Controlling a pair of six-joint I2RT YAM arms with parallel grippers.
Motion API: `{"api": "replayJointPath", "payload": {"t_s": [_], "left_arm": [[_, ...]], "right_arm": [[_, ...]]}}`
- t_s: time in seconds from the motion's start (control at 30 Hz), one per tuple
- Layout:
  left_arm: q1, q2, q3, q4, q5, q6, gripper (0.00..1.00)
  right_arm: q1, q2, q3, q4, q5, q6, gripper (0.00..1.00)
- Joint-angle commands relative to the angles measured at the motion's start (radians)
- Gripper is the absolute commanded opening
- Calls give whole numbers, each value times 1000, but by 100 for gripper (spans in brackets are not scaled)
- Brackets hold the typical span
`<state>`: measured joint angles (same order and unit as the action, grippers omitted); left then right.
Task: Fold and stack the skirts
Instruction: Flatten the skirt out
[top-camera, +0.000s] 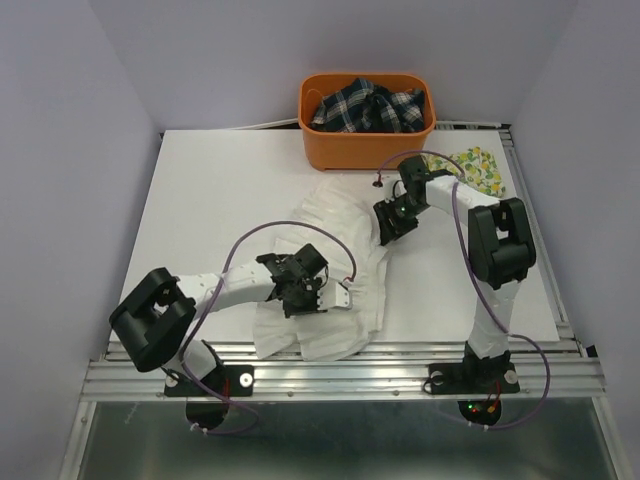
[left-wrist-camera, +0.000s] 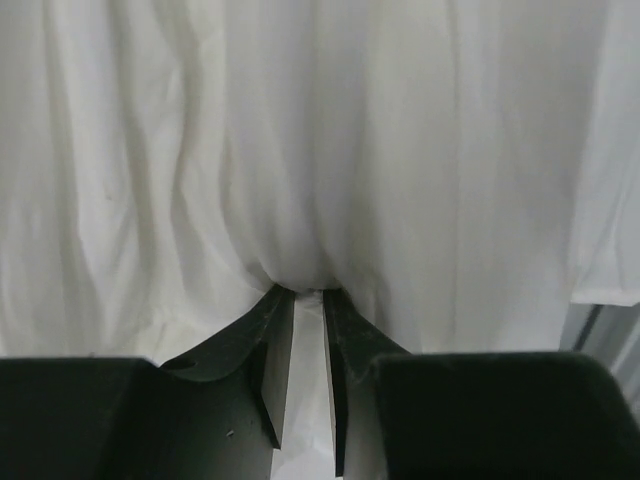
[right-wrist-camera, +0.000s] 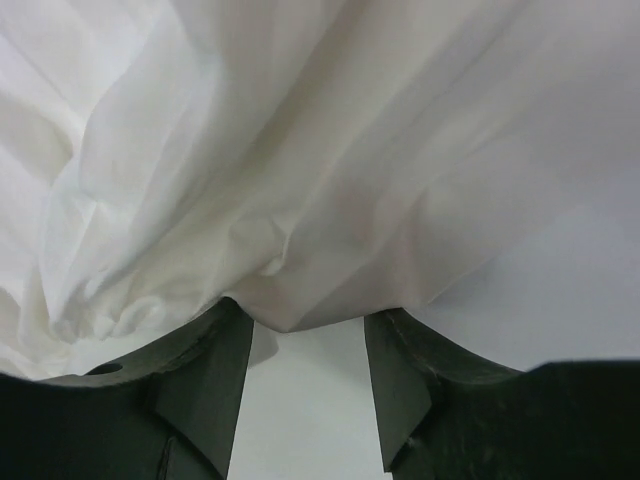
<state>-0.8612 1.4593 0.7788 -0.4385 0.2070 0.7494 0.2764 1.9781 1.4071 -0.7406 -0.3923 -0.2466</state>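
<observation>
The plain white crinkly skirt (top-camera: 335, 245) lies rumpled across the middle of the table. My left gripper (top-camera: 345, 297) sits at the middle of its near part. In the left wrist view the gripper (left-wrist-camera: 308, 290) has narrow jaws pinching a fold of the white skirt (left-wrist-camera: 320, 140), which puckers around the tips. My right gripper (top-camera: 388, 225) is at the skirt's far right edge. In the right wrist view the gripper (right-wrist-camera: 305, 318) stands open, with the edge of the skirt (right-wrist-camera: 300, 150) draped over its tips and bare table between the fingers. The lemon-print skirt (top-camera: 478, 170) lies at the back right.
An orange basket (top-camera: 365, 150) holding plaid cloth stands at the back centre, just beyond the right arm. The white table (top-camera: 220, 180) runs to metal rails along the near edge and the right side.
</observation>
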Motion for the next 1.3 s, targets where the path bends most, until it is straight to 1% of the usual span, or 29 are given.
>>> {"api": "replayJointPath", "payload": {"t_s": [0.0,0.1,0.2,0.23,0.3,0.33,0.37,0.4,0.43,0.47,0.5,0.53,0.57,0.6,0.67,0.7,0.87,1.0,1.07,1.17,1.27], "left_arm": [[-59,-16,91,-60,139,-88,30],[-62,-30,140,-71,218,-133,33],[-35,-112,200,-71,247,-145,39],[12,-128,238,-69,252,-144,45],[83,-146,292,-69,261,-122,50],[123,-137,325,-69,265,-114,54],[210,-125,396,-69,270,-105,63],[249,-78,431,-71,276,-98,66],[283,-44,512,-78,278,-73,69],[338,-7,555,-85,276,-64,71],[361,72,597,-106,278,-58,73],[384,116,643,-121,284,-55,75],[408,156,727,-135,299,-45,86],[448,233,764,-149,310,-44,90],[478,303,863,-151,313,-45,91],[493,362,891,-146,312,-42,91],[507,524,1036,-111,281,-39,92],[510,639,1099,-39,272,-80,92],[510,664,1122,-10,269,-96,92],[508,708,1149,30,262,-120,92],[508,749,1163,76,212,-143,93]], "right_arm": [[7,83,171,-2,-97,-20,53],[7,102,268,-3,-83,-42,55],[-14,82,315,-3,-75,-74,59],[-29,76,325,-8,-77,-86,62],[-39,56,357,-20,-91,-95,67],[-54,53,371,-48,-103,-95,72],[-63,54,381,-65,-118,-91,74],[-63,62,391,-83,-159,-88,76],[-63,67,400,-121,-183,-79,80],[-63,74,401,-140,-236,-66,84],[-63,93,398,-166,-261,-54,89],[-63,102,397,-174,-276,-24,91],[-63,110,386,-175,-286,-11,91],[-63,117,376,-172,-301,0,91],[-63,119,333,-161,-309,29,91],[-63,119,319,-154,-316,36,90],[-63,137,250,-128,-298,38,88],[-63,160,222,-97,-278,35,84],[-63,171,219,-85,-275,43,83],[-63,189,217,-66,-278,52,77],[-63,200,219,-52,-287,53,70]]}}
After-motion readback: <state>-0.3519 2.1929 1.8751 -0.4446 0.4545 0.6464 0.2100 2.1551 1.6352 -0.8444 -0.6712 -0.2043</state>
